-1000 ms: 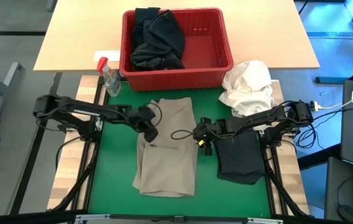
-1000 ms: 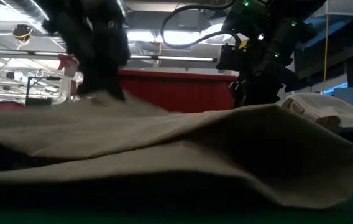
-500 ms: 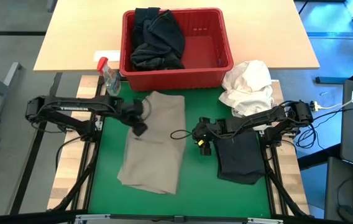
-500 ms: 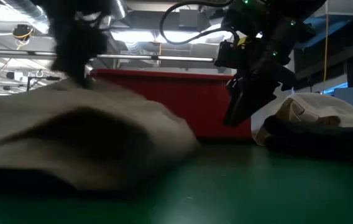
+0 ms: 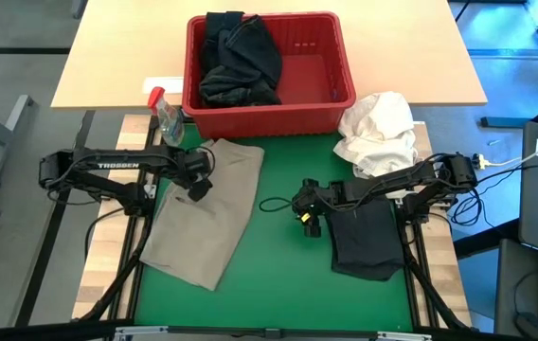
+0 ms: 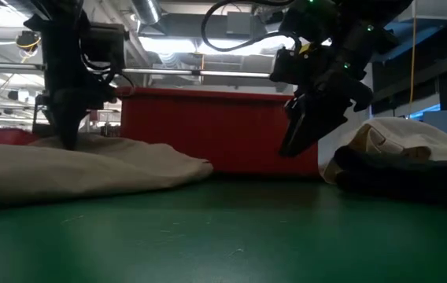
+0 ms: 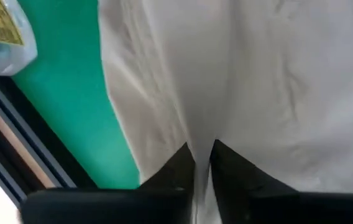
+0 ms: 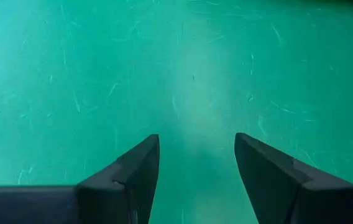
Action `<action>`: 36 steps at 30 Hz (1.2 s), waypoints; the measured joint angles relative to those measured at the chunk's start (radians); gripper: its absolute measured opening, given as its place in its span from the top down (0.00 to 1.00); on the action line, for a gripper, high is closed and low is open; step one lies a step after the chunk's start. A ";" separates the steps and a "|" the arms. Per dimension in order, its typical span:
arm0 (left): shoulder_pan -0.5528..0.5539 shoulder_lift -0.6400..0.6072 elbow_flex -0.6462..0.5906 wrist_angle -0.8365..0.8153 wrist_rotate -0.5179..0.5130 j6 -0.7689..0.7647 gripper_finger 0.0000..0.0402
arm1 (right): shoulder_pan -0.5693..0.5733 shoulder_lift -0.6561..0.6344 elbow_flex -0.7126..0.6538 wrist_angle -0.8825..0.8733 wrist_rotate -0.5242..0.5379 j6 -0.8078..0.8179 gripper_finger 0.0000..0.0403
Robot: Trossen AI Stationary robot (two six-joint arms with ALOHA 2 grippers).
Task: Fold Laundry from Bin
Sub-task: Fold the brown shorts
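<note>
The khaki garment (image 5: 203,210) lies flat and slanted on the left part of the green mat (image 5: 278,275), its near left corner over the mat's edge. It also shows in the low view (image 6: 82,169). My left gripper (image 5: 193,186) stands on the garment's far half and is shut on its cloth. My right gripper (image 5: 305,212) hangs open and empty a little above the mat's middle, beside a folded dark garment (image 5: 367,239). The red bin (image 5: 269,95) stands at the far edge with black laundry (image 5: 236,59) in its left half. My left gripper pinches a raised ridge of the khaki cloth (image 7: 202,134) between its two fingers, in the garment's far half near its left edge. The fingers (image 6: 66,130) come from above, pointing down. The garment lies on the mat all around the pinch; how many layers cannot be told.
A white cloth bundle (image 5: 379,133) lies at the mat's far right corner. A clear spray bottle with a red top (image 5: 167,118) stands left of the bin, close to my left arm. A black cable (image 5: 274,203) loops over the mat's middle. Bare mat shows at the near middle.
My left gripper has gone toward the table's left edge and a little toward the far edge, staying shut on the khaki garment. The whole garment has slid along the mat with it and turned, so that it now lies slanted at the mat's left side.
</note>
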 joint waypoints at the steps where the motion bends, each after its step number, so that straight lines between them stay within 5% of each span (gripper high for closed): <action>1: 0.009 0.000 0.000 0.000 0.000 0.003 0.84 | 0.000 0.000 0.000 0.000 0.000 0.000 0.48; 10: 0.035 -0.024 0.107 -0.068 0.000 0.027 0.61 | 0.000 0.000 0.000 0.023 0.000 -0.002 0.48; 16: -0.160 -0.086 0.013 0.320 0.161 0.028 0.59 | 0.000 0.007 0.001 0.261 -0.034 0.052 0.48; 24: -0.358 -0.029 -0.294 0.761 0.208 -0.060 0.58 | 0.003 0.100 0.001 0.581 -0.043 0.087 0.48; 36: -0.526 0.210 -0.340 1.187 0.378 0.343 0.63 | 0.003 0.162 -0.001 0.682 -0.061 0.047 0.48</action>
